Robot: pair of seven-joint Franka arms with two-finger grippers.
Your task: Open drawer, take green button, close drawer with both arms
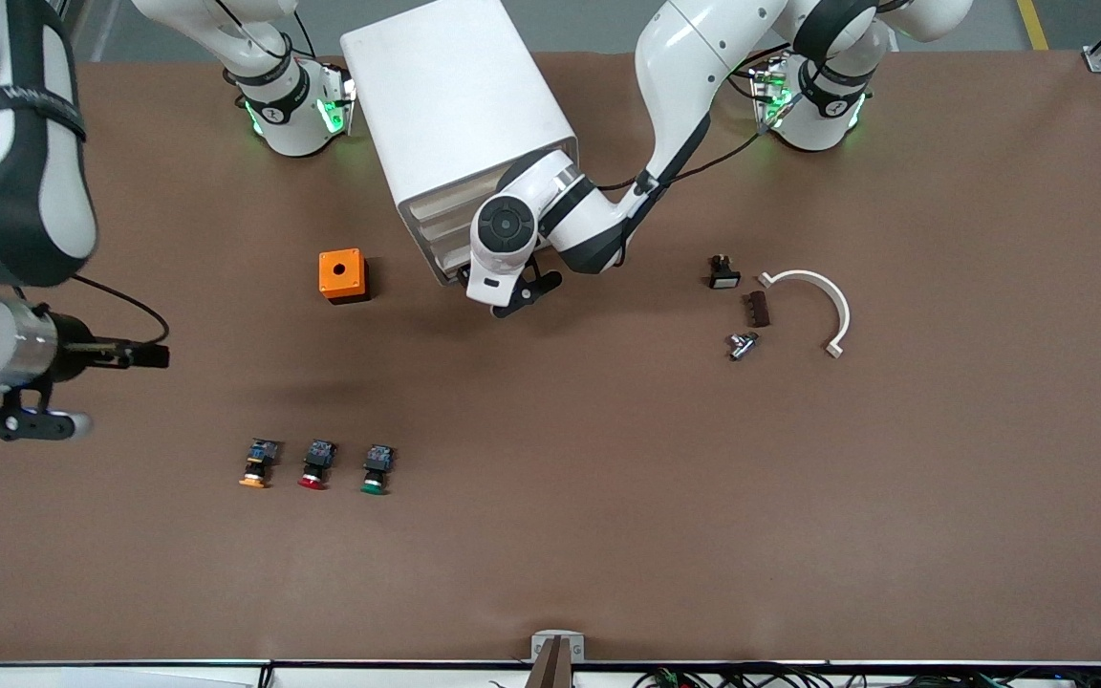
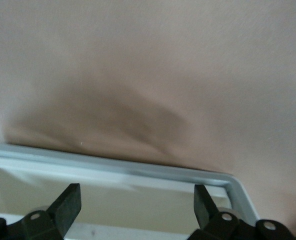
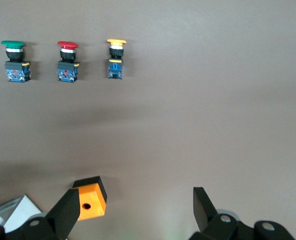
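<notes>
The white cabinet (image 1: 455, 115) stands between the arms' bases, its cream drawer (image 1: 438, 241) fronts shut and facing the front camera. My left gripper (image 1: 517, 294) is at the lowest front, open. In the left wrist view its fingers (image 2: 68, 206) stand wide apart on either side of a cream drawer (image 2: 133, 200) front. The green button (image 1: 377, 469) lies in a row with a red-capped one (image 1: 316, 465) and an orange-capped one (image 1: 257, 463). My right gripper (image 1: 20, 422) hangs open above the table's right-arm end. Its wrist view shows the green button (image 3: 15, 61) well clear of it.
An orange box (image 1: 342, 275) with a hole on top sits beside the cabinet, farther from the front camera than the buttons. Toward the left arm's end lie a white curved piece (image 1: 838, 297), a brown block (image 1: 759, 308), a small black part (image 1: 723, 272) and a metal part (image 1: 742, 344).
</notes>
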